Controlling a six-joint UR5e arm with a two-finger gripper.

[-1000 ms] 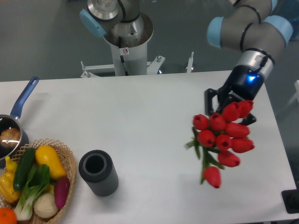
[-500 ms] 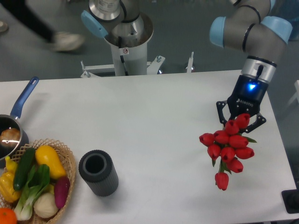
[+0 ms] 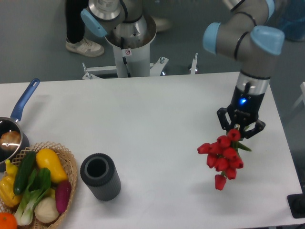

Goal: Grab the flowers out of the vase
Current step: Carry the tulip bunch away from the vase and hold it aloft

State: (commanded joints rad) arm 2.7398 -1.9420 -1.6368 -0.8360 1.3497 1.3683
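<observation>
Bright, even light; soft shadows.

No text can be read anywhere. A small white sticker (image 3: 127,52) with a red mark sits on the front of the arm's base column (image 3: 127,57), but its print is too small to make out.

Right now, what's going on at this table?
The robot arm's gripper is holding the bunch of red flowers over the right side of the table, the buds hanging down below its fingers. The dark grey vase stands empty near the front left, well apart from the flowers. Beside it sits a wicker basket of vegetables, with a blue-handled pan at the left edge. So the flowers are out of the vase and in the gripper's hold.
</observation>
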